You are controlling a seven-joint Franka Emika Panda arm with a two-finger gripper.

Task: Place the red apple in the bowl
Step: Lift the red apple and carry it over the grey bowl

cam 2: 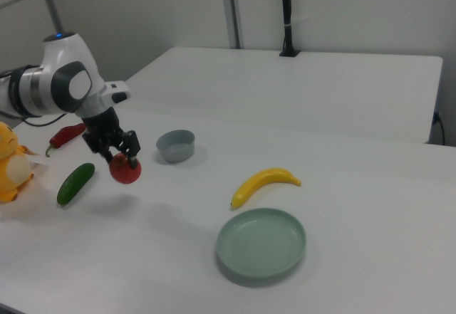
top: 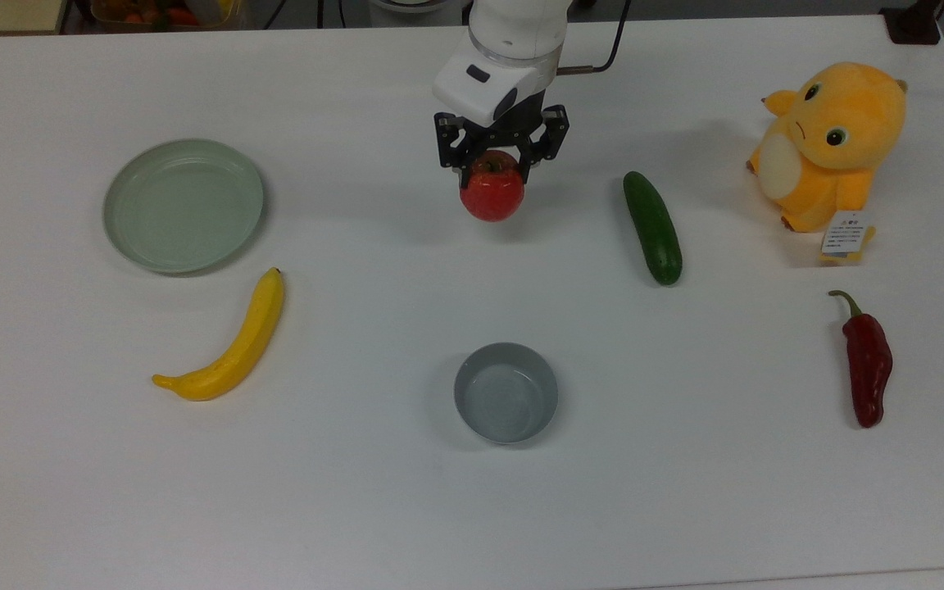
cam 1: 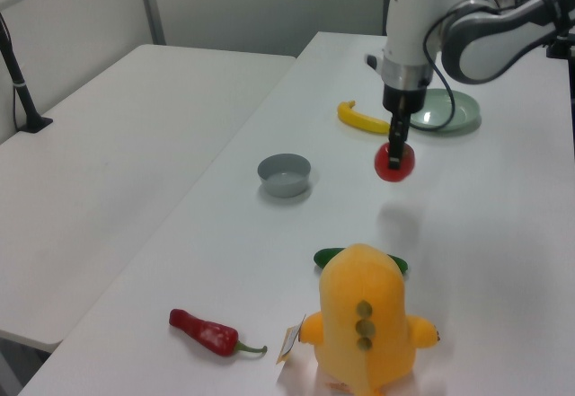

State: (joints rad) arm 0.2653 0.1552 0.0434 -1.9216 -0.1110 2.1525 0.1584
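1. Pincer (top: 492,168) (cam 1: 395,149) (cam 2: 122,159) is clamped on the apple (top: 492,190) (cam 1: 394,163) (cam 2: 126,170), fingers gripping its upper part from both sides, stem end up.
2. Apple is off the tabletop (top: 357,492) (cam 1: 503,234) (cam 2: 356,186); the left view shows its shadow on the surface below it, apart from the fruit.
3. Bowl (top: 506,393) (cam 1: 285,174) (cam 2: 175,145) sits empty, well apart from the apple, toward the top view's bottom edge, nearly straight below it in that picture.
4. Green plate (top: 183,204) (cam 1: 445,111) (cam 2: 261,245) is at the top view's left, empty.
5. Banana (top: 230,344) (cam 1: 363,118) (cam 2: 263,184) lies just below the plate in the top view, not touching it.
6. Cucumber (top: 652,227) (cam 2: 75,183) lies at the top view's right of the apple, near but apart.
7. Orange plush toy (top: 828,143) (cam 1: 367,320) (cam 2: 11,161) stands at the top view's far right, paper tag by its foot.
8. Dark red chili (top: 867,365) (cam 1: 207,333) (cam 2: 66,134) lies below the plush in the top view, stem pointing up.
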